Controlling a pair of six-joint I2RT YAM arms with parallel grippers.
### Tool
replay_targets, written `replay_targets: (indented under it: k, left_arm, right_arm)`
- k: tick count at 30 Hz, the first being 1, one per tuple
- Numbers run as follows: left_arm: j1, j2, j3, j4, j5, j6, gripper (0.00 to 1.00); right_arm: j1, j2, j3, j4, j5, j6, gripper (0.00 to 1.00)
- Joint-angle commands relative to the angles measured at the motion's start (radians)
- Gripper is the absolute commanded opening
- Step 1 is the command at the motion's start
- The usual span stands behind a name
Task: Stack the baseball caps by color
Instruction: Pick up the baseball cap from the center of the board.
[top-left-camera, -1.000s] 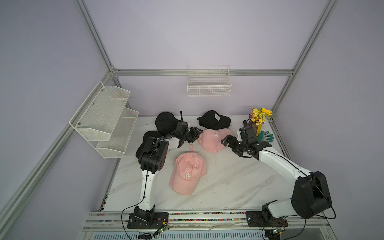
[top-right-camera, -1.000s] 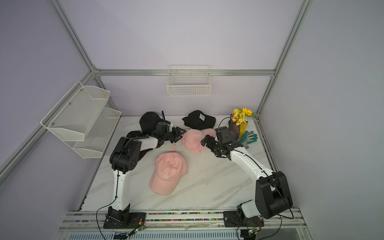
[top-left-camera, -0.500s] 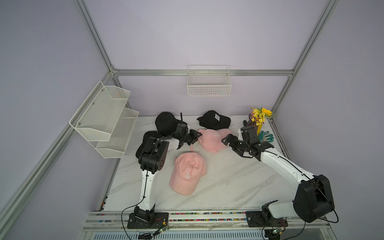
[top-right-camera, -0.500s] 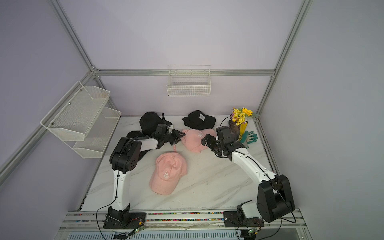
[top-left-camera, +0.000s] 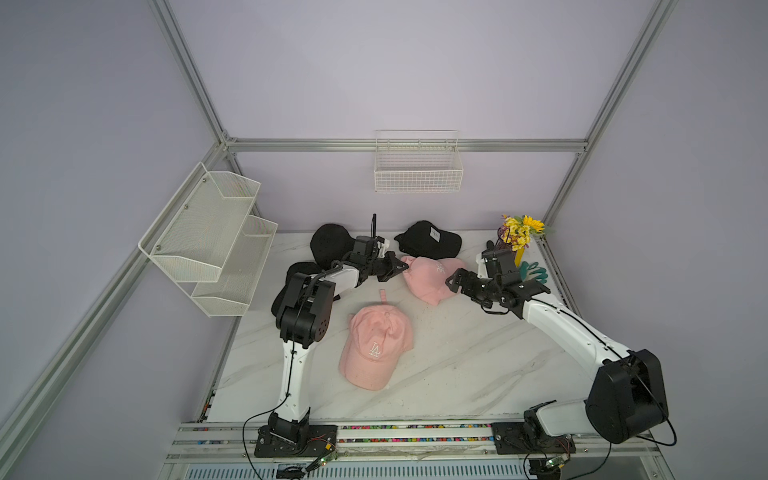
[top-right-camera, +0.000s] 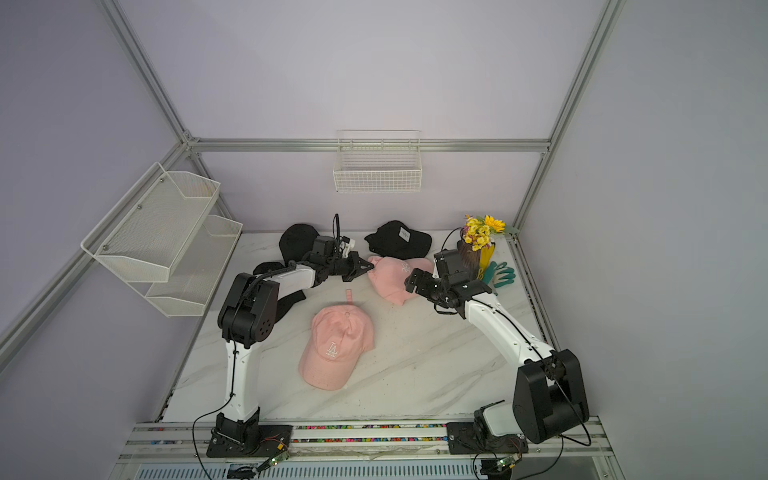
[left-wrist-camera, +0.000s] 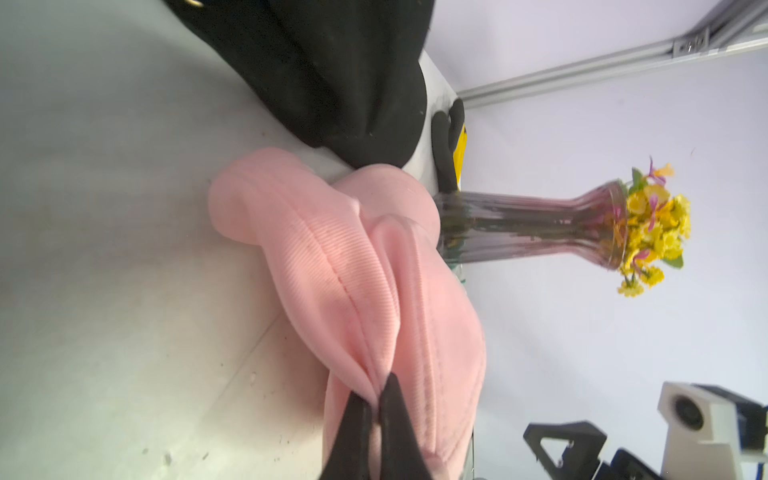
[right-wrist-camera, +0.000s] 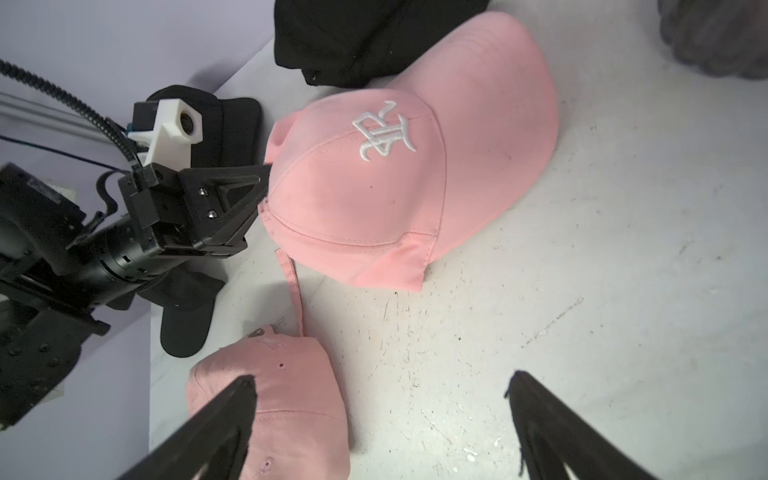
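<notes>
Left wrist view alone shows the left fingers (left-wrist-camera: 353, 432) clenched on a fold of the rear pink cap (left-wrist-camera: 332, 270). Right wrist view adds its white logo (right-wrist-camera: 384, 135) and the right fingers (right-wrist-camera: 216, 419) spread wide, empty. In both top views, the left arm (top-left-camera: 345, 276) and right arm (top-left-camera: 557, 328) stretch low toward that cap, lying on the table (top-left-camera: 457, 365) beside the tagged black cap (top-left-camera: 428, 245).
</notes>
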Motion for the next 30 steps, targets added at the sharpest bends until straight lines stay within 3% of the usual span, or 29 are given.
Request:
replay_targets:
  k: [1, 6, 9, 19, 23, 26, 30]
  left_arm:
    - [-0.022, -0.105, 0.065, -0.203, 0.104, 0.236, 0.0]
    - [-0.09, -0.16, 0.149, -0.485, 0.089, 0.515, 0.0]
    - [-0.136, -0.182, 0.2, -0.568, 0.081, 0.607, 0.0]
    - [-0.181, -0.215, 0.311, -0.587, 0.052, 0.687, 0.0]
    - [-0.183, -0.209, 0.346, -0.597, 0.017, 0.676, 0.0]
    - [-0.187, -0.207, 0.366, -0.6, 0.029, 0.668, 0.0]
    - [-0.195, -0.206, 0.385, -0.616, 0.037, 0.686, 0.0]
  right_arm:
    - [-0.005, 0.003, 0.053, -0.06, -0.03, -0.144, 0.97]
    - [-0.004, 0.012, 0.099, -0.105, -0.057, -0.209, 0.97]
    - [-0.004, 0.034, 0.134, -0.138, -0.102, -0.237, 0.97]
    - [-0.005, 0.008, 0.108, -0.107, -0.147, -0.223, 0.93]
    - [-0.004, -0.003, 0.082, -0.061, -0.243, -0.209, 0.89]
    - [-0.005, -0.013, 0.056, -0.015, -0.298, -0.196, 0.9]
    - [-0.004, -0.03, 0.044, 0.042, -0.272, -0.201, 0.93]
